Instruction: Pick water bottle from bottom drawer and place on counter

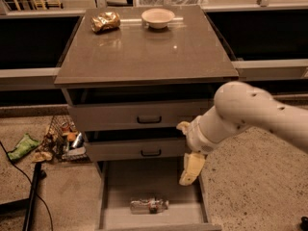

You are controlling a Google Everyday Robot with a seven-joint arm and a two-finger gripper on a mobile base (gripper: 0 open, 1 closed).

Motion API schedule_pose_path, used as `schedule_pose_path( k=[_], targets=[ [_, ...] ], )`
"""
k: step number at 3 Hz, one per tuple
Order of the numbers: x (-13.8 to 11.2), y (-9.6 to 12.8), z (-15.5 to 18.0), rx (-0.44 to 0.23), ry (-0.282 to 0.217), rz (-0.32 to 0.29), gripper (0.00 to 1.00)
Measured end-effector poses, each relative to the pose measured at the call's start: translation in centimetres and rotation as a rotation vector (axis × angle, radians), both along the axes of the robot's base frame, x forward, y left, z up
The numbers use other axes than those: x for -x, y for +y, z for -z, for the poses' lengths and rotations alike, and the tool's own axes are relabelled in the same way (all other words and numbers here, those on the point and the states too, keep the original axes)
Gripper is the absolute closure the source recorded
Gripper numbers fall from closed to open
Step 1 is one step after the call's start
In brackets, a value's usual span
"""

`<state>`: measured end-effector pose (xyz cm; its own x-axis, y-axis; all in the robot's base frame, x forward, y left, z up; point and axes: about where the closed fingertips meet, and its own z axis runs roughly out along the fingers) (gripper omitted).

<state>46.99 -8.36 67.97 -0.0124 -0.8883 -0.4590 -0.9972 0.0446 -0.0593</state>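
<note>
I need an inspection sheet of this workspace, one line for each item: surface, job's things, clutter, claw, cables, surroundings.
Surface: the counter is glossy and carries two items near its far edge.
Job's things: the water bottle lies on its side near the front of the open bottom drawer.
Clutter: a gold foil packet and a pale bowl on the counter.
Claw: the claw hangs over the drawer's right side, above and right of the bottle, apart from it.
Cables: a dark cable runs over the floor at left.
Surroundings: a wire basket of litter and a green wrapper on the floor left of the cabinet.
</note>
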Motion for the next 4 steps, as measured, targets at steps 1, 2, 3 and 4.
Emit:
schedule_pose_path(
  k=[1, 2, 3, 4],
  targets=[
    [-0.4, 2.1, 7.1, -0.029, 0.005, -0.005, 0.0],
    [-1.3, 4.9, 14.7, -0.114, 0.019, 0.033, 0.0],
    [-1.3, 4.9, 14.7, -0.114, 0.019, 0.033, 0.0],
    [-1.9, 5.9, 18.2, -0.129, 0.063, 0.045, 0.0]
  ],
)
